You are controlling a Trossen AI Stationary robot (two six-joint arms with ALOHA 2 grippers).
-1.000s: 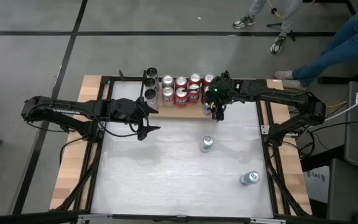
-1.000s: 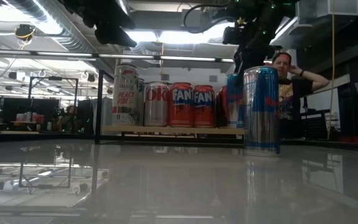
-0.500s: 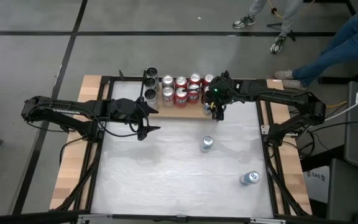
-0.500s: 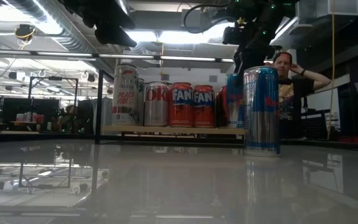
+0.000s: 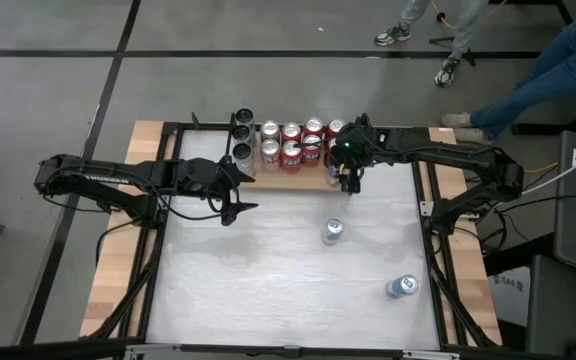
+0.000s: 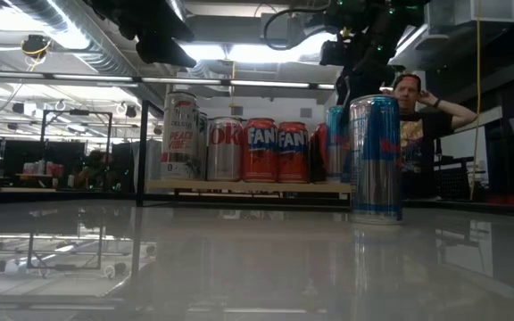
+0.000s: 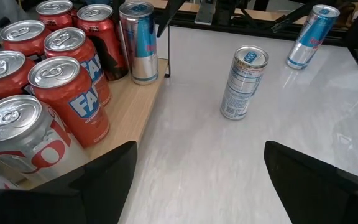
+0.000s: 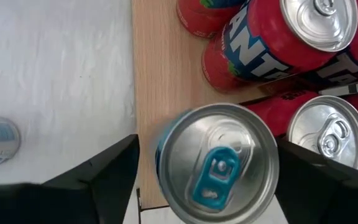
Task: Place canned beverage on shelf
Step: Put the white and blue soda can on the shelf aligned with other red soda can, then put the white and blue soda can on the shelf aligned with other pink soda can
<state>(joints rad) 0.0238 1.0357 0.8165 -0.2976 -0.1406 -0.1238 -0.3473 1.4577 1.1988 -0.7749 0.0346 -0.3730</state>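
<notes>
On shelf point(image 7: 143, 109): Fanta cans point(image 7: 67, 99); right tool point(image 8: 207, 171) apart around blue can point(image 8: 213, 165).

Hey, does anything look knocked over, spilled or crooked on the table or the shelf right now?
Nothing stands out. The cans on the shelf stand upright, as do the two cans on the white table. The blue can under the right gripper stands at the shelf's corner.

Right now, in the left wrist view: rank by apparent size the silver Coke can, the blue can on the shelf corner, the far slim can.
1. Silver Coke can, largest, but nearest the camera.
2. Blue can on the shelf.
3. Far slim can, smallest, though farthest; true sizes unsure.
</notes>
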